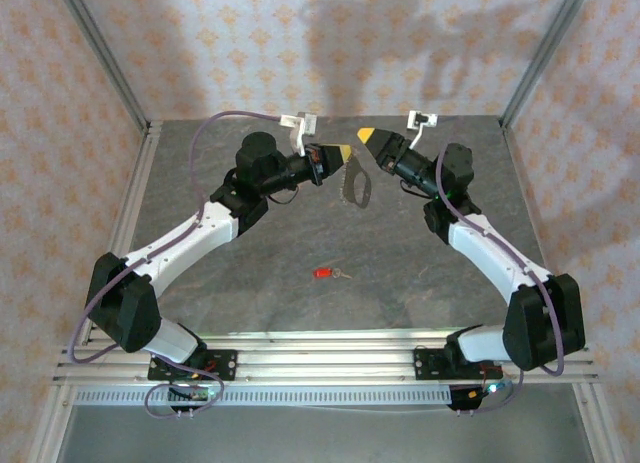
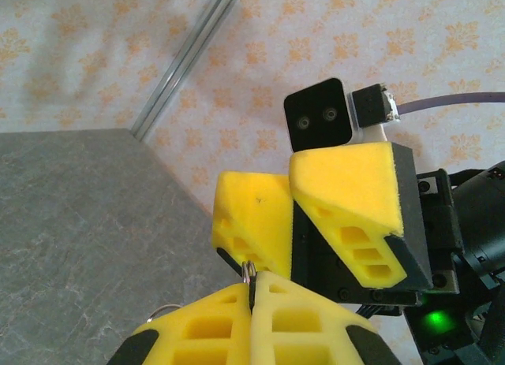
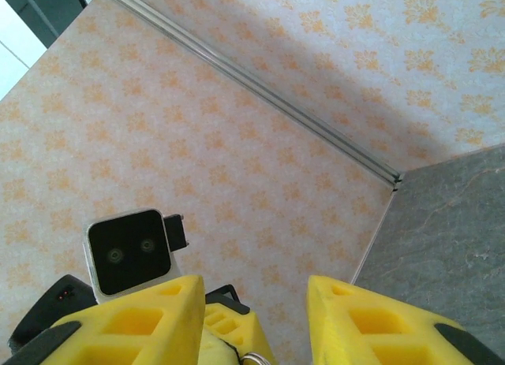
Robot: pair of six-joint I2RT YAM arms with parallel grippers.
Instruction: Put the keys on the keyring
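Nearest my bases, about the middle of the grey counter [image 1: 250, 293], lies the key [image 1: 326, 273]. Its red head is to my left and its short silver blade points right. It lies flat on the stone-patterned top with nothing touching it, well apart from both my pincers, which meet farther out toward the back of the counter.

There my left pincer [image 1: 345, 151] is clamped tight on the keyring [image 1: 352, 186]. From above, the dark loop hangs from the yellow tips back toward me, with its toothed fringe along one edge. From my left wrist I see my two yellow fingers [image 2: 205, 325] pressed together. The thin wire of the keyring [image 2: 248, 272] is pinched at the very tip of the left pincer [image 2: 251, 290].

Just beyond, almost tip to tip with it, is my right pincer [image 1: 368, 136]. Seen from the left wrist, its fingers [image 2: 343, 195] stand partly apart with a dark gap between them and nothing gripped. From my right wrist, the right pincer [image 3: 252, 290] faces the left one's tip through that gap. A sliver of the keyring [image 3: 252, 357] shows at the bottom edge. I cannot tell whether my right fingers touch the ring.

Past both pincers rises the wall [image 1: 300, 43], papered with pale orange flowers.
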